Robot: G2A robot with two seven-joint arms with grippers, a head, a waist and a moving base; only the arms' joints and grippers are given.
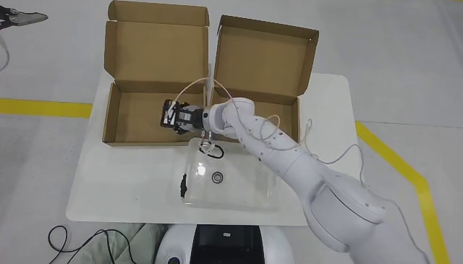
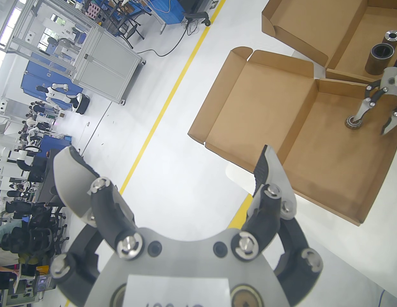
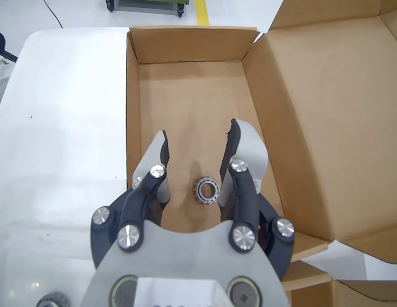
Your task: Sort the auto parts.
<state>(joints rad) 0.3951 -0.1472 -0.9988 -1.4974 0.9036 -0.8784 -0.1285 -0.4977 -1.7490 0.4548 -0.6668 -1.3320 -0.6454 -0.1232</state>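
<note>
A small steel roller bearing (image 3: 207, 191) lies on the floor of the left cardboard box (image 3: 192, 97). My right gripper (image 3: 198, 130) hangs open well above it, the bearing not clamped. From above, that gripper (image 1: 171, 114) sits over the left box (image 1: 134, 116) near its right end. The left wrist view shows the same bearing (image 2: 353, 122) under the right gripper (image 2: 374, 126). My left gripper (image 2: 168, 154) is open with nothing in it, held in the air off the table's left side.
The right cardboard box (image 1: 253, 69) holds a dark sleeve (image 2: 380, 59) and a metal cylinder (image 2: 392, 38). A clear plastic bin (image 1: 268, 192) at the table's front holds a metal ring (image 1: 215, 178) and dark parts (image 1: 184, 184). Both box lids stand open at the back.
</note>
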